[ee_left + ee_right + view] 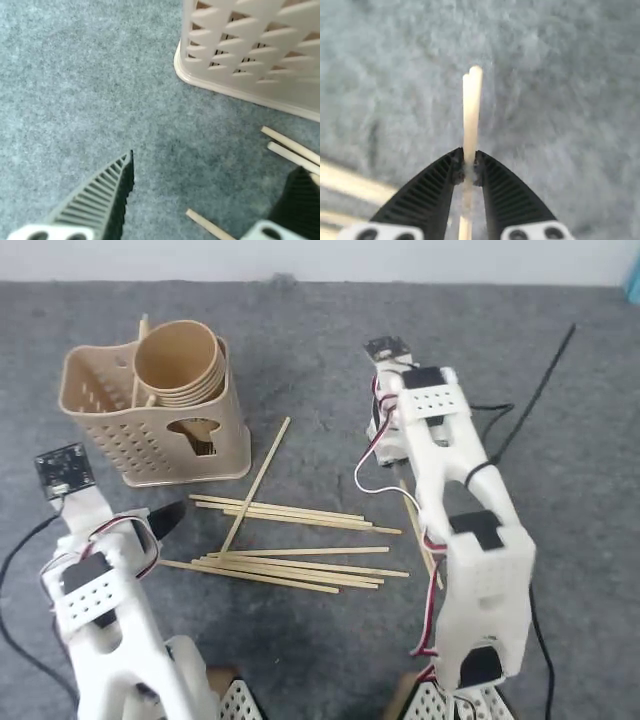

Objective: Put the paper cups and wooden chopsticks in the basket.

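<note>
While inside right hand (pixel 466 164), chopsticks (pixel 471 110).

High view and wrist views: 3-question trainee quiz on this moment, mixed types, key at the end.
1. True or false: the paper cups sit stacked inside the basket.
2. The right pincer is: A) open over bare carpet; B) shut on chopsticks; C) shut on a cup.
3. Fill in: the left pincer, near the basket's base, is ___.

Key: 1 true; 2 B; 3 open.
</note>
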Action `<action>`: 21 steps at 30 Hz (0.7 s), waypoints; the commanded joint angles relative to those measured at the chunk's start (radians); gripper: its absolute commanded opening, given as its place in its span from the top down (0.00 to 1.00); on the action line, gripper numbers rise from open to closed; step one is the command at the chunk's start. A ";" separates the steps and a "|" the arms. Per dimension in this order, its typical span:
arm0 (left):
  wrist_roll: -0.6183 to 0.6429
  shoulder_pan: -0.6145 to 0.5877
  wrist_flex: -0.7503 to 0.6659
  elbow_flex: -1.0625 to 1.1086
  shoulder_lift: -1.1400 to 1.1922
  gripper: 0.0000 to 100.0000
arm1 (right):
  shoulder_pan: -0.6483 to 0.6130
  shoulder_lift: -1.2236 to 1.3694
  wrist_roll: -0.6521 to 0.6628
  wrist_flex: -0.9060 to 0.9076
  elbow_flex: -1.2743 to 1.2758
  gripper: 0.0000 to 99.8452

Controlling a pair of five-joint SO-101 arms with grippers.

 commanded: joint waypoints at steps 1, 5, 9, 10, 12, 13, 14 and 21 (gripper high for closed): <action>-0.006 0.008 -0.018 -0.007 -0.021 0.56 | -0.018 -0.200 0.002 0.096 -0.017 0.99; -0.006 0.008 -0.018 -0.005 -0.021 0.56 | -0.042 -0.344 0.002 0.194 -0.017 0.99; -0.006 0.008 -0.018 -0.004 -0.021 0.56 | -0.097 -0.506 0.000 0.265 -0.017 0.99; -0.006 0.008 -0.018 -0.004 -0.021 0.56 | -0.117 -0.549 0.000 0.285 -0.017 0.99; -0.006 0.008 -0.017 -0.004 -0.021 0.56 | -0.168 -0.638 0.000 0.332 -0.015 0.99; -0.006 0.008 -0.017 -0.004 -0.021 0.56 | -0.197 -0.684 -0.002 0.354 -0.012 0.99; -0.006 0.006 -0.017 -0.004 -0.021 0.56 | -0.228 -0.725 -0.002 0.378 -0.011 0.99; -0.009 0.006 -0.015 -0.002 -0.021 0.56 | -0.403 -0.961 -0.092 0.326 0.206 0.99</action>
